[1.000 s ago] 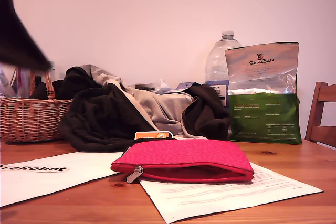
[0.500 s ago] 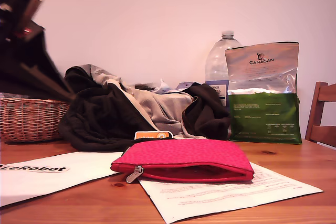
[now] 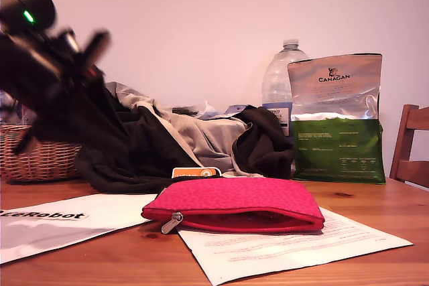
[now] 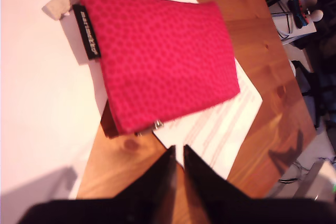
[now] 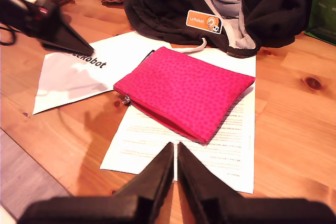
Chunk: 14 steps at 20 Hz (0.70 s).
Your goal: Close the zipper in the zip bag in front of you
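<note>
Approaching is the step in hand: neither end effector touches the zip bag (image 3: 234, 205), which lies flat on the table (image 3: 375, 199), partly on a printed sheet (image 3: 295, 249), in front of a heap of dark clothing (image 3: 181, 142). Its zipper (image 3: 234, 220) gapes along the long edge facing the exterior camera, with the silver pull tab (image 3: 171, 223) at the exterior view's left end. My first end effector (image 4: 177, 161) hangs to the left of the bag with its jaws narrowed almost together; my second end effector (image 5: 175, 158) hovers short of the bag, equally narrow, holding nothing. Next, I judge, one must pin the fabric while the other pinches the tab and draws it along the open edge.
</note>
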Each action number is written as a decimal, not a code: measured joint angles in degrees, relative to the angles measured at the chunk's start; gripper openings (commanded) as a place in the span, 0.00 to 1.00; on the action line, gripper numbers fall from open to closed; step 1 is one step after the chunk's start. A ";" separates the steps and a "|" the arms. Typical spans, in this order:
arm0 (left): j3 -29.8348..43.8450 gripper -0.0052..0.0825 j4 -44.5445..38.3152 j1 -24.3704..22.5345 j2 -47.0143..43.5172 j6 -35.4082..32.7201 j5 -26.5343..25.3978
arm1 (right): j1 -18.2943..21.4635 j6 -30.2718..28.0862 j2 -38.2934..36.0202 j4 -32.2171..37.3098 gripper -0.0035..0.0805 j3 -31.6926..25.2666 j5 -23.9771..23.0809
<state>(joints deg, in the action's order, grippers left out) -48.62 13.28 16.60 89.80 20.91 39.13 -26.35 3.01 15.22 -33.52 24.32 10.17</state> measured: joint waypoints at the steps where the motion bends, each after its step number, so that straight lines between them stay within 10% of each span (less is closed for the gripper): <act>1: -0.74 0.29 -0.07 0.00 2.14 0.09 0.35 | 0.00 -0.02 0.00 0.04 0.03 0.00 0.00; 14: -4.15 0.29 -6.21 0.13 14.03 4.74 1.73 | 0.00 0.00 0.00 0.50 0.03 0.00 0.00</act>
<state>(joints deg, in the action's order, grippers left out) -52.77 7.07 16.73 103.83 25.65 40.86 -26.35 3.01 15.22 -33.01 24.32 10.17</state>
